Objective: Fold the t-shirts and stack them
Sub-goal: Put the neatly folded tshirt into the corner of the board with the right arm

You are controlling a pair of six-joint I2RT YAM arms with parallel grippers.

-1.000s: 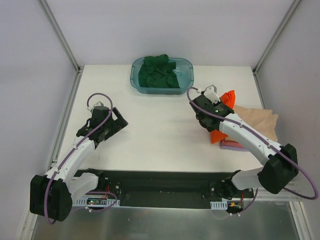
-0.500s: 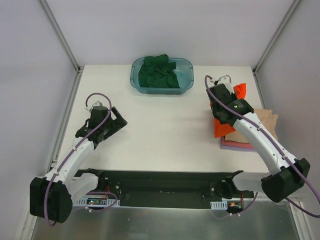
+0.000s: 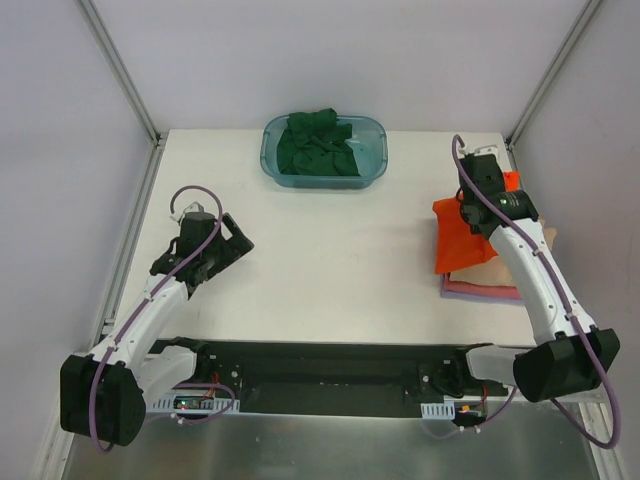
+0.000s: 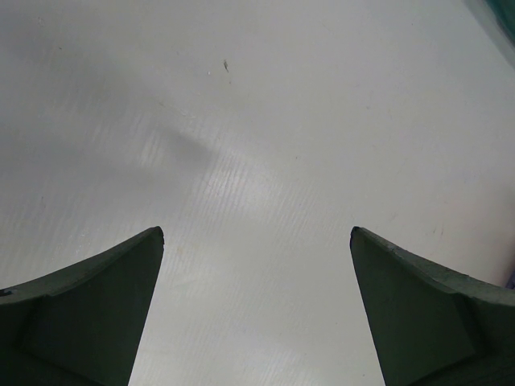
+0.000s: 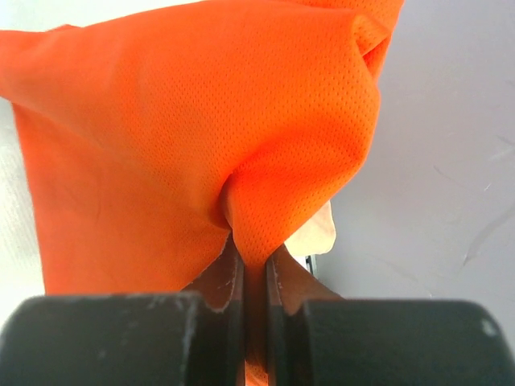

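A: Right gripper [image 5: 255, 257]?
B: Jaws pinched narrow on a fold of the orange-red shirt [image 3: 460, 235], at the far right of the table [image 3: 330, 260]. The fingertips are buried in cloth.
A: Underneath it?
B: Mostly covered. An edge of the beige shirt [image 3: 490, 263] and a strip of the purple shirt [image 3: 478, 291] show at the near side.
A: Left gripper [image 4: 256, 241]?
B: Spread wide over the white table, left side.
A: Dark green shirt [image 3: 318, 145]?
B: Crumpled in the teal tub [image 3: 372, 172], far centre.

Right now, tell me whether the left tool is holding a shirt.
No, the left tool is open above the table, gripping nothing.
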